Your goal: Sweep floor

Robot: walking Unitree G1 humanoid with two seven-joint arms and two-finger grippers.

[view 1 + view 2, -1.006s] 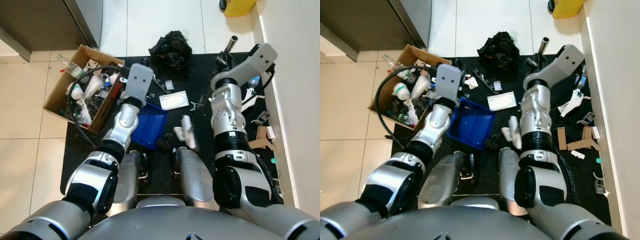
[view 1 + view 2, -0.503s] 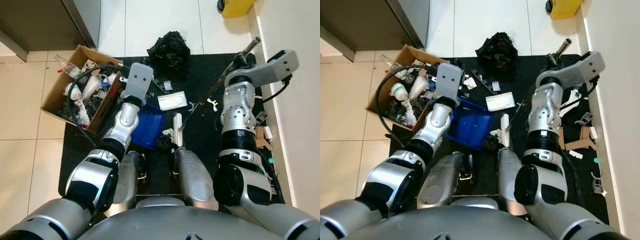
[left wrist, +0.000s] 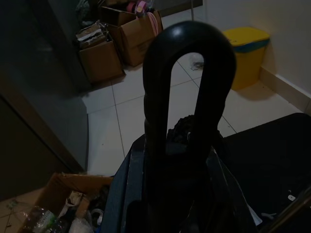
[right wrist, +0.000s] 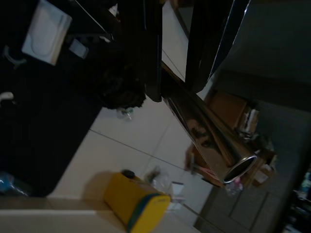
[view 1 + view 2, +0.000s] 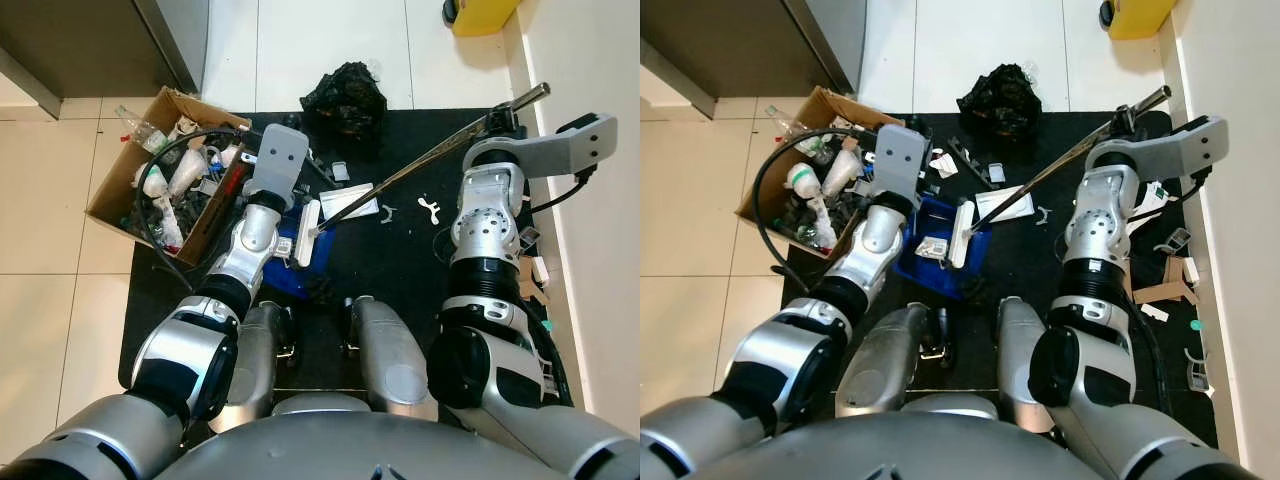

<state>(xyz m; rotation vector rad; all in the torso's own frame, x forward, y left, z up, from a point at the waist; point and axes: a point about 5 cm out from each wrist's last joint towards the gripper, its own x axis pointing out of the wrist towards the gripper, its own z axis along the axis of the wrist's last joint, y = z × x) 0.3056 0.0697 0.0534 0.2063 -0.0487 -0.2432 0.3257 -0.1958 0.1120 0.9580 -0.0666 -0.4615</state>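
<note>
Broom head now over dustpan rim, right pincer clamped on handle.

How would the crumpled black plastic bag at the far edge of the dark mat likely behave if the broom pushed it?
The black plastic bag looks crumpled and limp, so it would probably deform and fold rather than slide as one piece. It seems light for its bulk, so the broom head may snag or ride over it. It is unlikely to roll.

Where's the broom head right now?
In the head views the white broom head sits at the blue dustpan's right edge, left of centre on the black mat.
</note>
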